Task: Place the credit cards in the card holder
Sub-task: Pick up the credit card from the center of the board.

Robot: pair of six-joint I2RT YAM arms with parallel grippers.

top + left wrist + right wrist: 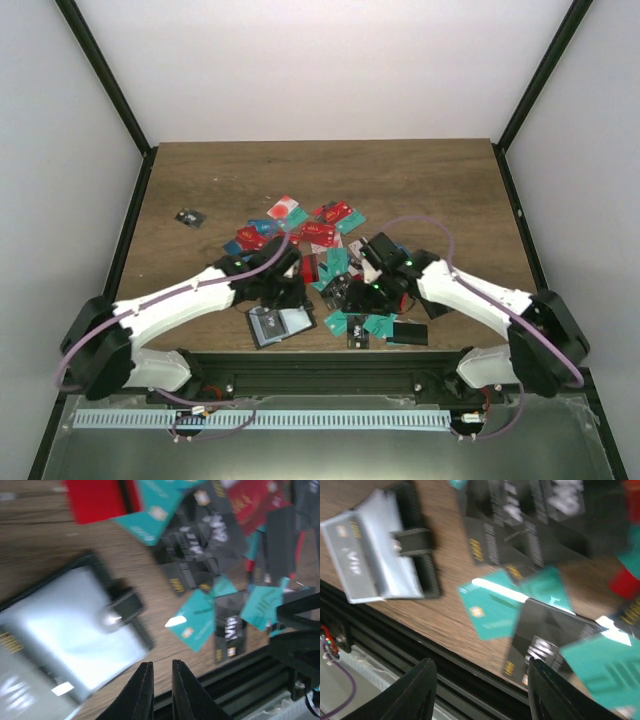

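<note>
The card holder (278,325) lies open and flat at the bench's (200,180) near edge, a little left of the middle, with its near side just beside the black rail (320,368) that borders that edge. Its long axis runs roughly along the edge, slightly skewed. The clasp tab (125,605) lies over the end that faces the heap of cards.

The left gripper (161,664) hangs over the holder's far side. Its jaws are all but together, with nothing between them, and in the wrist view the holder (65,630) sits ahead and to the left of them. The right gripper (481,667) is over the near part of the heap, jaws wide apart and empty. In its own view the holder (375,555) lies off to the upper left, well clear of the fingers (415,695).

Through the holder's clear pocket there seems to be a dark grey card with print, though blur leaves that unsure.

The credit cards (330,250) spread from the bench's centre toward its near edge, to the right of the holder. A teal card (490,610) and a black card (540,640) lie closest to the right jaws. Bare wood lies open left of the holder and along the far edge.
</note>
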